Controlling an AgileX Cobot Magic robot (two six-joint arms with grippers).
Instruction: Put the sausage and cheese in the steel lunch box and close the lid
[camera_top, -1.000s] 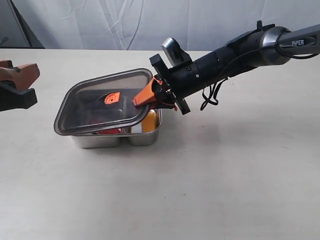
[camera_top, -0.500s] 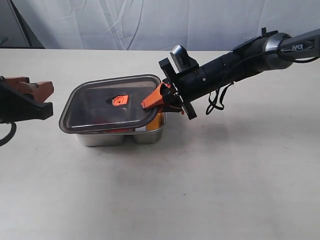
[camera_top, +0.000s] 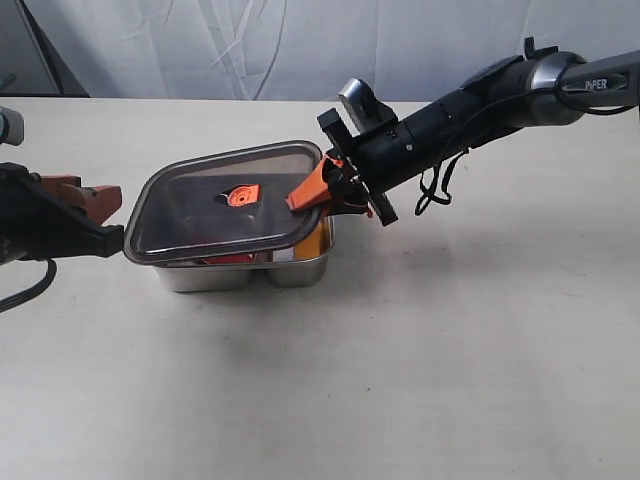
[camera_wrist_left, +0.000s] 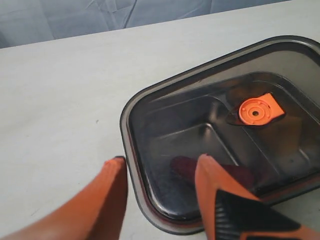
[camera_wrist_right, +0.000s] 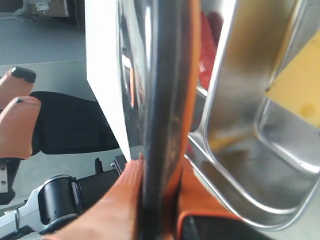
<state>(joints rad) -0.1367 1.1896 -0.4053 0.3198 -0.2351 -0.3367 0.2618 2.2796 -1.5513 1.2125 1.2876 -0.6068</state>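
Lid-closing step: right tool clamped on the edge of the lid, holding it slightly tilted over the steel lunch box with sausage and cheese inside, while left tool is part open just short of the opposite rim, so next it looks like lower it square and press.

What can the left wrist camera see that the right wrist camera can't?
Only the left wrist view shows the lid from above, with its orange valve tab. Only the right wrist view shows the yellow cheese lying in the steel lunch box, and the right claw pinching the lid's edge. Both show the lid, the red sausage (dim through the lid in the left view), and the open left claw by the lid's rim.
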